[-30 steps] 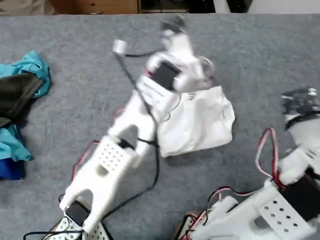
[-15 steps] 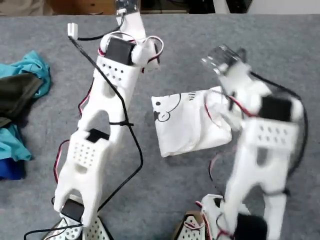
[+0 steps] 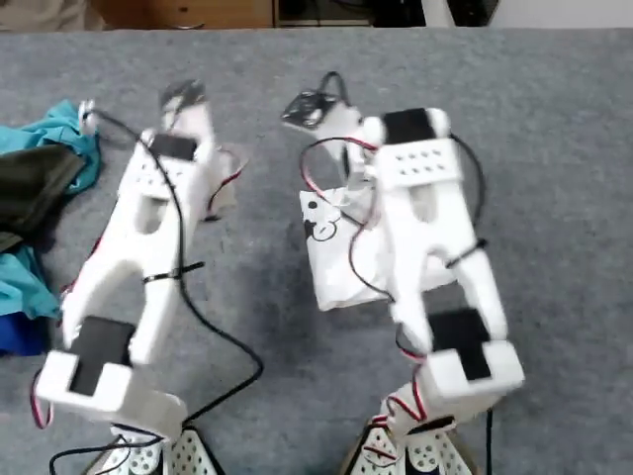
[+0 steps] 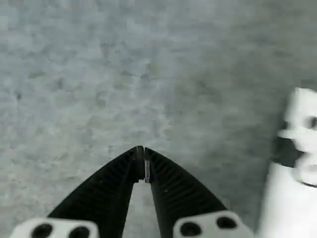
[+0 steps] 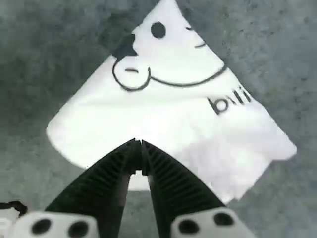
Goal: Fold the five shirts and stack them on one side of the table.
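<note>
Right wrist view: the right gripper (image 5: pixel 137 146), closed and empty, hangs directly over the white shirt (image 5: pixel 168 114). The left gripper (image 4: pixel 140 156), closed too, is over bare counter (image 4: pixel 99 74) to the shirt's left, farther off.

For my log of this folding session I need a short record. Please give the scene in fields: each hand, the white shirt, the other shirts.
left hand: shut, holding nothing, over the bare grey table
right hand: shut, holding nothing, over the white shirt; whether it touches, cannot tell
white shirt: near the table's middle, folded compact, cartoon face print up, partly hidden under the right arm in the high view
other shirts: loose unfolded pile, teal, dark and blue, at the table edge on the left arm's side
</note>
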{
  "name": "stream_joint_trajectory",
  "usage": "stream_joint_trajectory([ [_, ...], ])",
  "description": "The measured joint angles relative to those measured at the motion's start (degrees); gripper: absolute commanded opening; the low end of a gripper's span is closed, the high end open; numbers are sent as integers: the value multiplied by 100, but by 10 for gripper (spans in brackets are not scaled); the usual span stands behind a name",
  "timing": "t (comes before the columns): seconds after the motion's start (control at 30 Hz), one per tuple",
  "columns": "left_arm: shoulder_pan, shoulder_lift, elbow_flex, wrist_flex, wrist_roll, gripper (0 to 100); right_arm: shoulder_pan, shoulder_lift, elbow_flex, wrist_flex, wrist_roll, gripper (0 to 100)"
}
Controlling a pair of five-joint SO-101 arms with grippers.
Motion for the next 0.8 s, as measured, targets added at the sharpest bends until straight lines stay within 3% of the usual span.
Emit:
stream_joint_trajectory([
  [0.13,-325,-132,1530,-1222,-9,19,26,967,-510,-79,-149,2],
  [0.27,-413,-141,2127,-2180,-9,19,273,1582,-1029,18,-246,2],
  [0.8,-431,-149,2119,-2242,-18,19,2127,1424,-1319,1046,79,2],
])
